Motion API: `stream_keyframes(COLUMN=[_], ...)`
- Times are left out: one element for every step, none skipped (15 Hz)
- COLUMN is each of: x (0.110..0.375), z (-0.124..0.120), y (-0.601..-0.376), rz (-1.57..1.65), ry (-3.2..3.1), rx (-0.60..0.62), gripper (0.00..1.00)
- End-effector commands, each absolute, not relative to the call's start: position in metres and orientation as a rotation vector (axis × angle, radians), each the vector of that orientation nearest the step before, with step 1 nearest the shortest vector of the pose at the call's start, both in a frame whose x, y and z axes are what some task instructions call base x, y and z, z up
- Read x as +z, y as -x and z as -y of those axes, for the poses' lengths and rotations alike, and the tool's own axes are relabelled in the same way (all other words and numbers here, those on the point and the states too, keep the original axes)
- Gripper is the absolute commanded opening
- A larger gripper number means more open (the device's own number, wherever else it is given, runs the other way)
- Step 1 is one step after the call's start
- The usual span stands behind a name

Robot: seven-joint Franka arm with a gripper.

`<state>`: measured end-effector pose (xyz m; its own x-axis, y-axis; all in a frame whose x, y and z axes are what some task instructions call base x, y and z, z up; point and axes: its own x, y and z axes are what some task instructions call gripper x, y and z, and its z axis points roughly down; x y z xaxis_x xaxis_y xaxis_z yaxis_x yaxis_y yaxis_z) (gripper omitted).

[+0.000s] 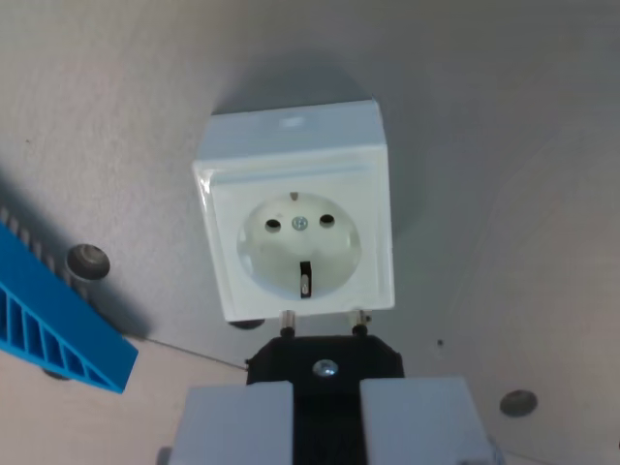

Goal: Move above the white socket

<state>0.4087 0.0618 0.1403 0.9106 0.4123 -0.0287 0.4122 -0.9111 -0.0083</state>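
A white square socket [295,218] sits on the grey surface in the middle of the wrist view, its round recess with two holes and an earth clip facing the camera. My gripper [326,421] is at the bottom edge, just below the socket. Its two pale fingers [237,421] are shut on a black plug [325,360]. The plug's two metal pins [287,320] point at the socket's lower edge and appear to stop just short of it. The plug body between the fingers is plainly visible.
A blue ribbed plastic part [53,325] lies at the wrist view's left, close to the socket's lower left corner. One hole sits beside it and another [518,402] at the lower right. A seam crosses the grey surface [504,116].
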Motion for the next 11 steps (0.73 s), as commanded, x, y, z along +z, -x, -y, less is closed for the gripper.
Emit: stream_keyframes(x=[0.129, 0.126, 0.124, 0.121, 0.119, 0.117, 0.116, 0.114, 0.113, 0.112, 0.111], z=[-0.063, -0.063, -0.064, -0.064, -0.064, -0.065, -0.065, -0.065, -0.066, -0.066, -0.066], y=[-0.402, -0.402, -0.401, -0.401, -0.4, -0.4, -0.399, -0.399, -0.399, -0.398, -0.398], rz=[0.77, 0.773, 0.773, 0.772, 0.77, 0.767, 0.765, 0.762, 0.762, 0.761, 0.76], ry=[3.062, 3.062, 3.063, 3.064, 3.065, 3.066, 3.067, 3.069, 3.069, 3.07, 3.071], rx=[-0.131, -0.133, -0.132, -0.131, -0.131, -0.13, -0.132, -0.133, -0.133, -0.131, -0.131], gripper=[0.0, 0.0, 0.0, 0.0, 0.0, 0.0, 0.0, 0.0, 0.0, 0.0, 0.0])
